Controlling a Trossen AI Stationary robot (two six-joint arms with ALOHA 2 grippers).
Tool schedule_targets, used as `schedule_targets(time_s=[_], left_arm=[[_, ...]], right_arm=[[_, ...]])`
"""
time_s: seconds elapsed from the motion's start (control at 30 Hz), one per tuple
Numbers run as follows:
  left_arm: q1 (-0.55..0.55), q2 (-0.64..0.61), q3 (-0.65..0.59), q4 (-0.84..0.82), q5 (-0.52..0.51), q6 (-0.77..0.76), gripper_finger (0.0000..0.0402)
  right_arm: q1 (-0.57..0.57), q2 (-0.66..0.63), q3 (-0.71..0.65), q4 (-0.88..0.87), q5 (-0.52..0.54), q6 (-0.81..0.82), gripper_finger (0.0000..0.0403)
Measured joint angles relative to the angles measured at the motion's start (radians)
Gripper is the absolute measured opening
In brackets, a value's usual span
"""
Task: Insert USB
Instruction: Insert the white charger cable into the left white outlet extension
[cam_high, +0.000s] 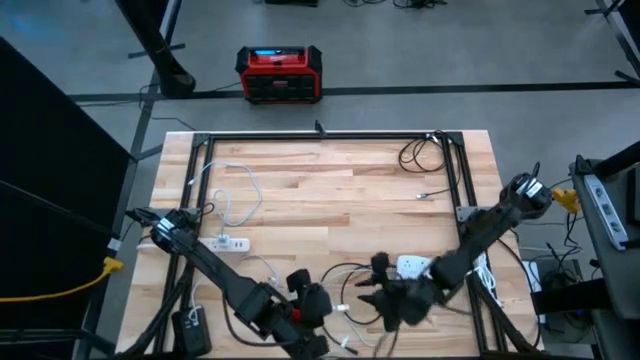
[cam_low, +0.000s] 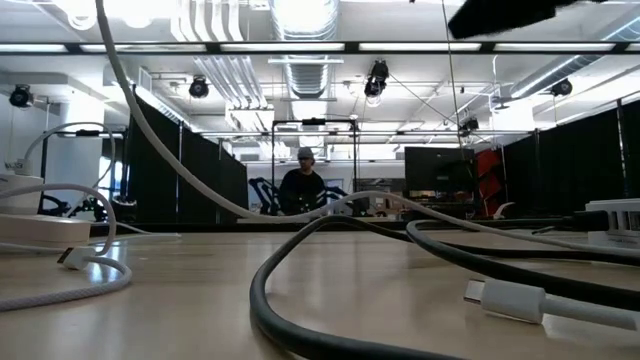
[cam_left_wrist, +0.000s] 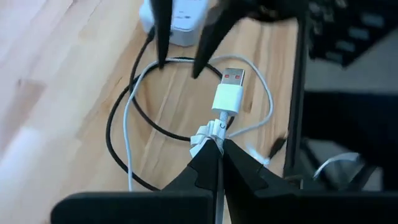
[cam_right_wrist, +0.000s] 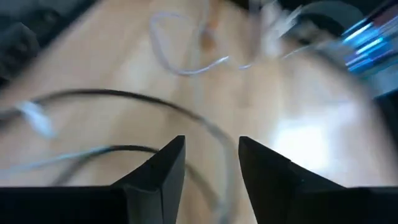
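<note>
White cable was pinched just behind the USB plug (cam_left_wrist: 229, 93) by the left gripper (cam_left_wrist: 216, 144), its fingers pressed together on the cord so that the plug stood clear of the table (cam_high: 330, 190), its red-lined metal end pointing toward the white charger (cam_left_wrist: 186, 22) lying a little beyond. As far as the pictures showed, the pick-up was done but the plugging-in was not: the plug was near the charger, not touching it, and no port could be made out, so the lining-up and the push seemingly remained. The left arm reached low from the table's left side to the near edge, with its wrist bent toward the middle. The right gripper (cam_right_wrist: 211, 158) hung over loops of dark and pale cable near the table's near edge, close beside the left one, its fingers spread apart and holding nothing; the right arm slanted in from the table's right side.
</note>
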Motion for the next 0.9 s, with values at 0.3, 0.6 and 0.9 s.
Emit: schedule_targets(time_s=[0.3, 0.6, 0.9], left_arm=[[-0.066, 0.001, 0.0, -0.157, -0.226, 0.15, 0.0], [-0.088, 0.001, -0.05, -0.174, -0.416, 0.233, 0.0], [-0.097, 0.003, -0.092, -0.15, -0.52, 0.265, 0.0]], right_arm=[[-0.067, 0.0, -0.159, 0.481, -0.305, 0.287, 0.0118], [-0.083, 0.007, -0.199, 0.679, -0.078, 0.446, 0.0167], [-0.115, 0.007, -0.19, 0.761, -0.099, 0.477, 0.0244]])
